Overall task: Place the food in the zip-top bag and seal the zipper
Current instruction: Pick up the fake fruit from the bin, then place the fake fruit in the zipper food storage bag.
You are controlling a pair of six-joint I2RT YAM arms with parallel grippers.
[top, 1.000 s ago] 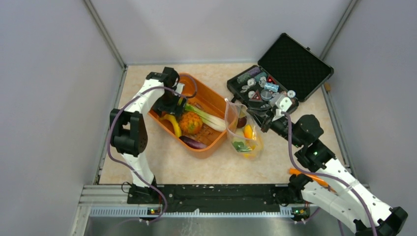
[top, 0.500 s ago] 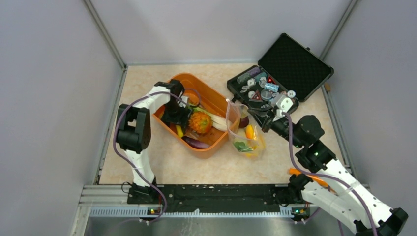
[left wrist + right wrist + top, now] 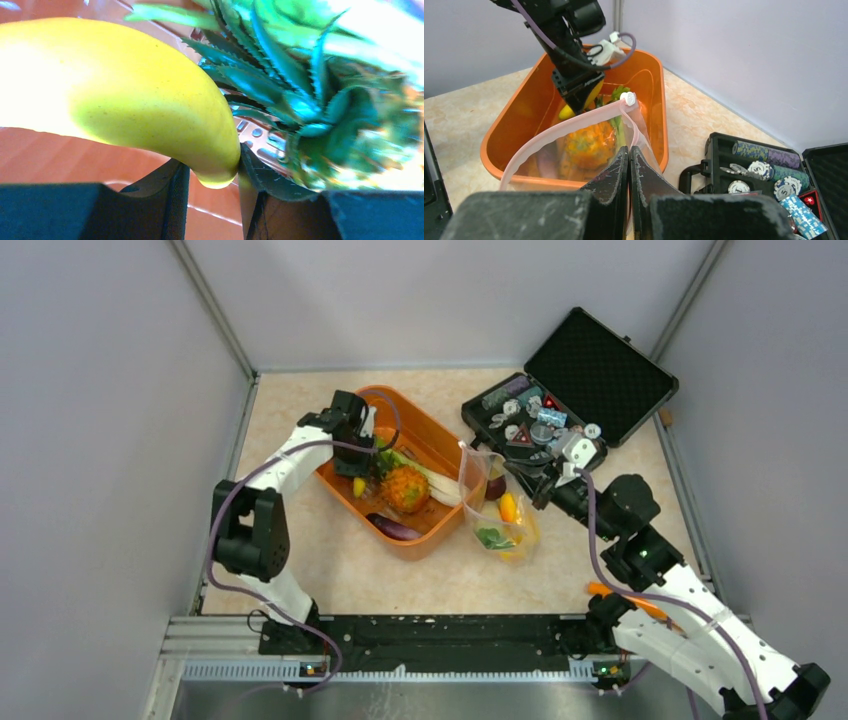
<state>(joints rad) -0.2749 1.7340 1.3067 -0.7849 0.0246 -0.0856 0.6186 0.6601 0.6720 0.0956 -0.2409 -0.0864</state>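
Left pincer [image 3: 212, 172] is clamping the banana [image 3: 125, 90] by its very tip inside the orange tub [image 3: 519, 120], against the leaves of the pineapple [image 3: 300, 100]; so shallow a hold is risking a slip during the carry. Right pincer [image 3: 629, 150], pressed together on the pink strip [image 3: 549, 134] of the bag [image 3: 480, 490], is holding the mouth open beside the tub, where the long banana could be snagging the rim

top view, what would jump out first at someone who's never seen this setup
Probably the bright orange tub left of centre, with a pineapple inside and the left gripper pinching a yellow banana by its tip. Just right of it, the right gripper holds the clear zip-top bag upright by its edge, some food already in it. An open black case of poker chips lies at the far right.
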